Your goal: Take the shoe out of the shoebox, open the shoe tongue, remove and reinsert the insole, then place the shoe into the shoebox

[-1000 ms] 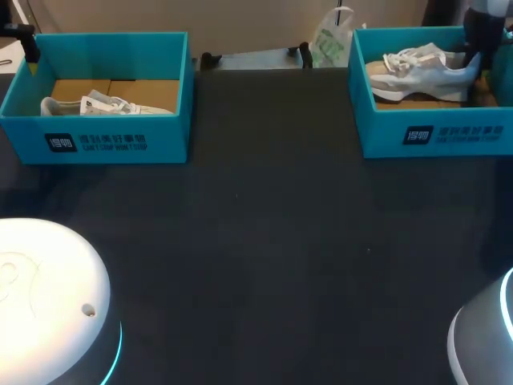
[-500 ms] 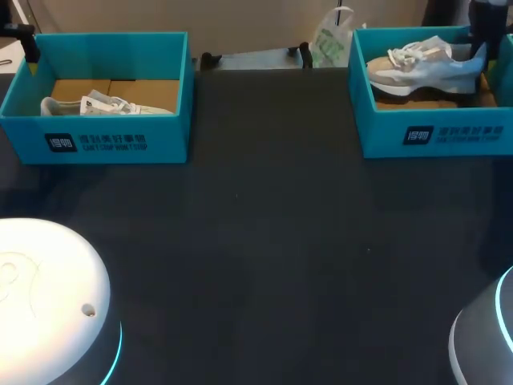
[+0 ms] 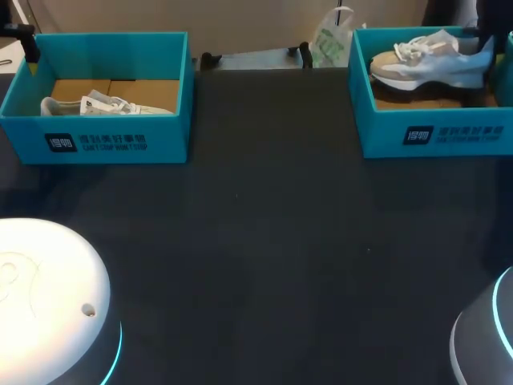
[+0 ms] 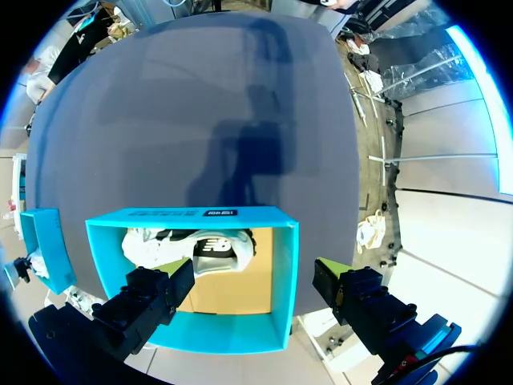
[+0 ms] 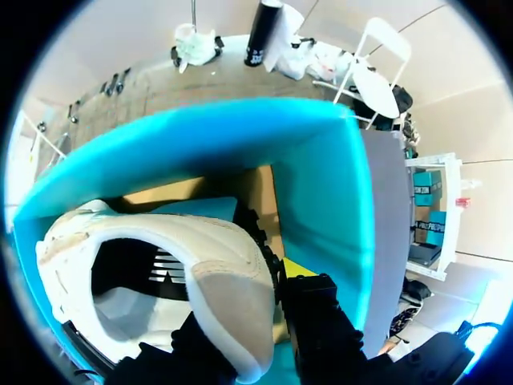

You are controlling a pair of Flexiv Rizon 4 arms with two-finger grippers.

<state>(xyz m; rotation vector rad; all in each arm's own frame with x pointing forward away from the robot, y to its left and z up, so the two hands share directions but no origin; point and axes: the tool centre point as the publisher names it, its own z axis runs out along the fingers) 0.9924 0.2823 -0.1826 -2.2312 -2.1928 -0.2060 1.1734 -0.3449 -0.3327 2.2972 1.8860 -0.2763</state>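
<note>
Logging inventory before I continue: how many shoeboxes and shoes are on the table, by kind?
Shoeboxes: 2 (left shoebox, right shoebox)
Shoes: 2 (left shoe, right shoe)
Total: 4

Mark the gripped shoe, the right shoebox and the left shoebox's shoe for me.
gripped shoe (image 3: 429,64): head view, middle of its side.
right shoebox (image 3: 385,132): head view, front wall.
left shoebox's shoe (image 3: 104,104): head view, middle of its upper.

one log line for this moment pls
step: take shoe out | right gripper: shut on right shoe heel, held above right shoebox floor | left gripper: open over left shoebox, left shoe inside
</note>
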